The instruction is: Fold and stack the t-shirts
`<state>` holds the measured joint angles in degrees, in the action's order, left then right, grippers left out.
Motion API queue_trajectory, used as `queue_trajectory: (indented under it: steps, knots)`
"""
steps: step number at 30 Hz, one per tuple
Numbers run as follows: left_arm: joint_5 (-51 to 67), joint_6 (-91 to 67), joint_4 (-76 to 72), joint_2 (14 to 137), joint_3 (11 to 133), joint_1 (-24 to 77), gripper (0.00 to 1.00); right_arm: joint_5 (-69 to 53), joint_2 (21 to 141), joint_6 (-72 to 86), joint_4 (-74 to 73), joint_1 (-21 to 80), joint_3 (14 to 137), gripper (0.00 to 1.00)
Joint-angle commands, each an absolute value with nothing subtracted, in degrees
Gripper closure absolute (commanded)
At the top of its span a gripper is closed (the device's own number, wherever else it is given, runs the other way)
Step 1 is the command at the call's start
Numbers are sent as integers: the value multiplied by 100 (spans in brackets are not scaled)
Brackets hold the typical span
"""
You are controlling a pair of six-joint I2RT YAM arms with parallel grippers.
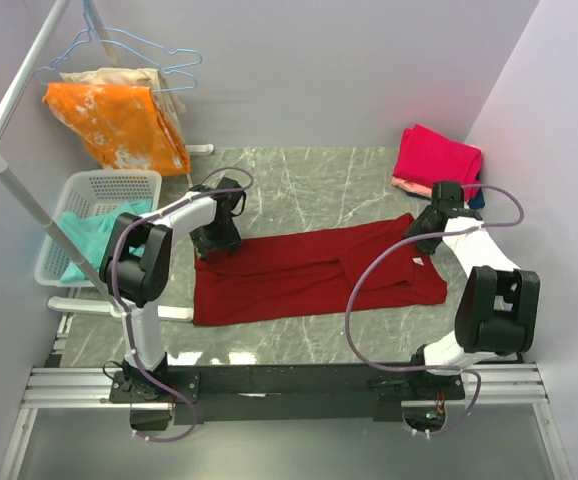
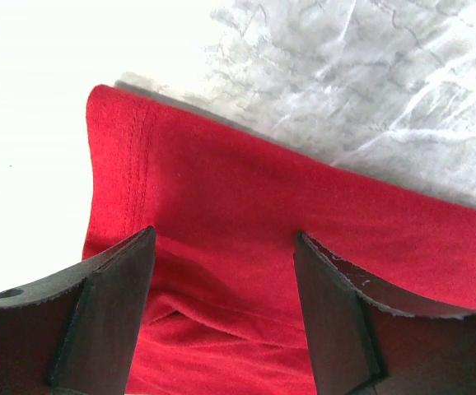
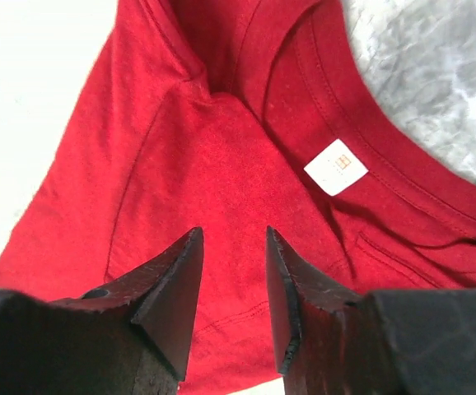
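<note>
We see a dark red cloth t-shirt [image 1: 299,275] on the grey white-veined marble table [image 1: 309,185]; a white square label [image 3: 335,167] lies beyond the black fingers [image 3: 168,304] of the right gripper [image 3: 231,247].

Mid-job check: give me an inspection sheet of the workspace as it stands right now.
Surface: grey marble-pattern table top, no spills seen.
Job's things: dark red cloth t-shirt lying flat, apparently folded lengthwise, collar to the right; folded bright pink t-shirt on a peach t-shirt at the far right.
Clutter: white plastic basket holding teal cloth, left of the table.
Grippers: left claw open over the shirt's hem end; right claw open over the collar end.
Cables: purple-grey cable loops across the shirt by the right arm.
Surroundings: orange patterned cloth and blue wire hangers on a white rail.
</note>
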<state>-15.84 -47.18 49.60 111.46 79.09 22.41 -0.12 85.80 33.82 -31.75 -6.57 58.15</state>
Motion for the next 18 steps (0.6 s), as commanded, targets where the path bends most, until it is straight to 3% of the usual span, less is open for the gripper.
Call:
queue_trajectory:
  steps: [1, 18]
  knots:
    - [-1740, -4597, 4816, 10942, 7910, 2171, 27, -237, 8885, 3410, -3085, -475, 6125, 57]
    - [-1775, -4474, 4825, 10960, 7550, 1784, 26, -9, 9351, 3568, -3480, -26, 5326, 61]
